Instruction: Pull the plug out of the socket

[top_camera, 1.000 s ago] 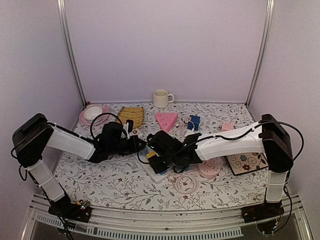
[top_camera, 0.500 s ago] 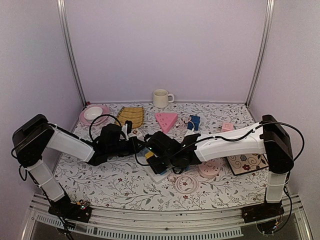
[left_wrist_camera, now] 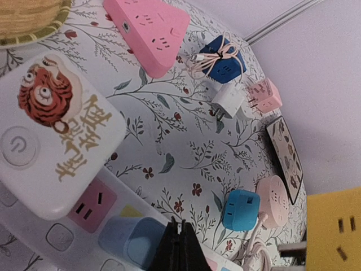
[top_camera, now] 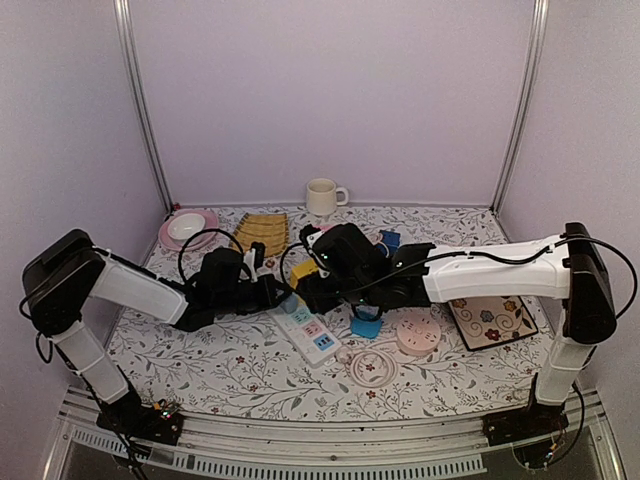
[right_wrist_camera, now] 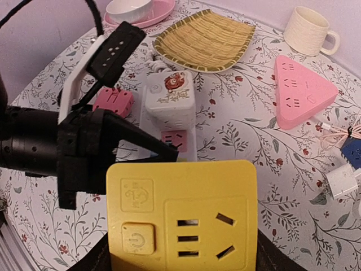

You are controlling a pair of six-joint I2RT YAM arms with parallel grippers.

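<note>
My right gripper [top_camera: 312, 275] is shut on the yellow plug [right_wrist_camera: 181, 217] and holds it in the air, clear of the white power strip [top_camera: 312, 337]. The plug fills the bottom of the right wrist view and shows at the lower right of the left wrist view [left_wrist_camera: 335, 231]. My left gripper [left_wrist_camera: 179, 248] is shut, its tips pressed down on the power strip [left_wrist_camera: 84, 243] by a light blue socket. A white adapter with a tiger picture [left_wrist_camera: 56, 135] is still plugged into the strip's far end.
A pink triangular socket [top_camera: 332, 241], bamboo tray [top_camera: 263, 232], cup [top_camera: 322, 196] and pink plate with bowl [top_camera: 187, 228] stand behind. A blue cube adapter [top_camera: 366, 327], round pink socket [top_camera: 418, 337], cable coil [top_camera: 372, 366] and floral box [top_camera: 492, 320] lie to the right.
My right gripper has risen and moved back with the yellow plug, which has come out of the power strip. My left gripper has stayed pressed on the strip.
</note>
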